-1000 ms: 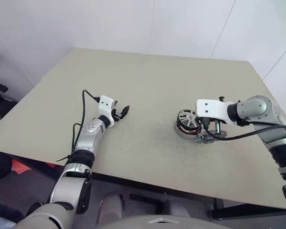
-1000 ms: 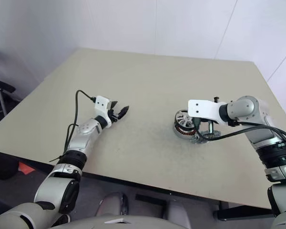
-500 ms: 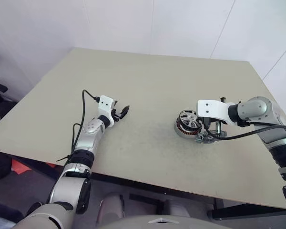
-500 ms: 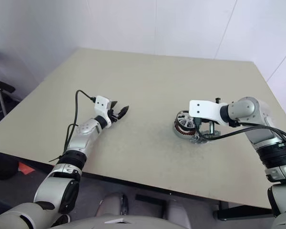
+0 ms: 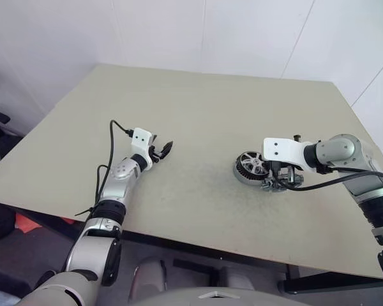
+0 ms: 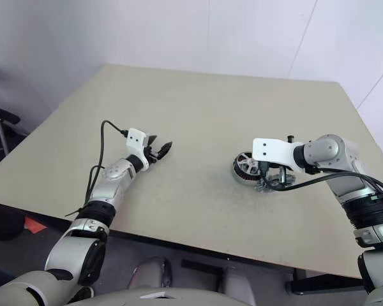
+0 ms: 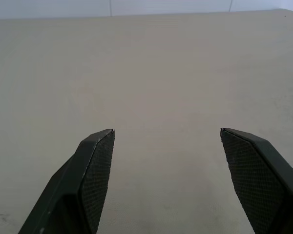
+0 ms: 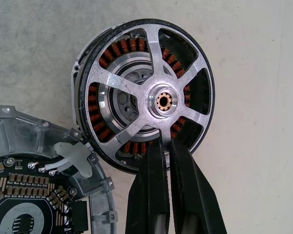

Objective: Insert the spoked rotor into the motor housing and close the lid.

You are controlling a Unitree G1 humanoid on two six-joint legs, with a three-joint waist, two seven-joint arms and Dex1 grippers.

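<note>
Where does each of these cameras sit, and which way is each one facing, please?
Left eye, right eye: on the head, looking forward and down at the table; both arms, left claw, right claw, spoked rotor.
Left wrist: along the open left claw at bare table.
Right wrist: along the shut right claw onto the spoked rotor and lid.
Shared: rotor.

Silver spoked rotor (image 8: 151, 97) over copper windings (image 8: 119, 48), beige table (image 5: 198, 115), black fingers (image 8: 151, 195)
</note>
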